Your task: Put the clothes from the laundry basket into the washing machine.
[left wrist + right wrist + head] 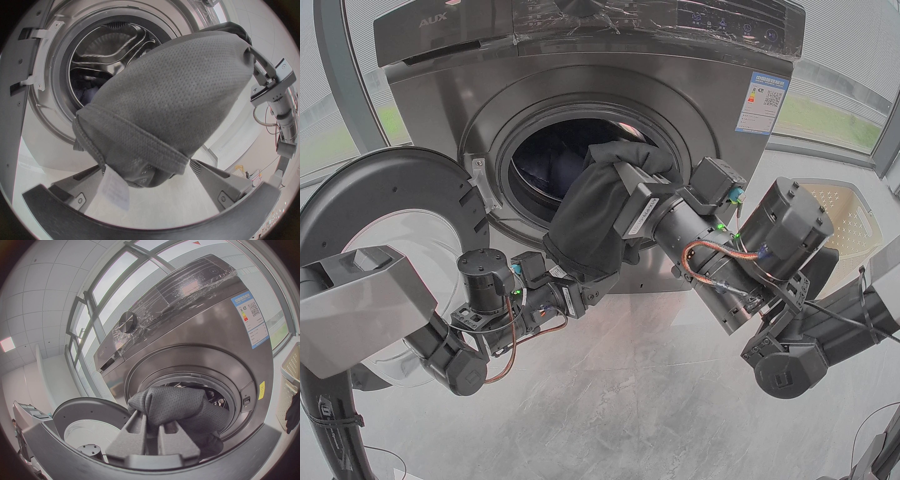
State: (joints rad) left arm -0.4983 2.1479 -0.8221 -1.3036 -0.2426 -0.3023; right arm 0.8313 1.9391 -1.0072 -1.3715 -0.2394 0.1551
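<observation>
We see the round door [387,206] swung open at left. The left gripper [599,286] has its fingers spread wide, the dark grey garment [590,212] hem between them. The right gripper [628,175] is clamped on its upper end at the washing machine [700,106] drum mouth. The laundry basket [853,219] stands far right

Right claw [153,425] clamped on dark garment [175,402] before washing machine [203,333] opening.

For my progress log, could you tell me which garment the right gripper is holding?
The grey mesh garment, pinched by the right gripper at the drum; the blue clothes lie loose inside it.
</observation>
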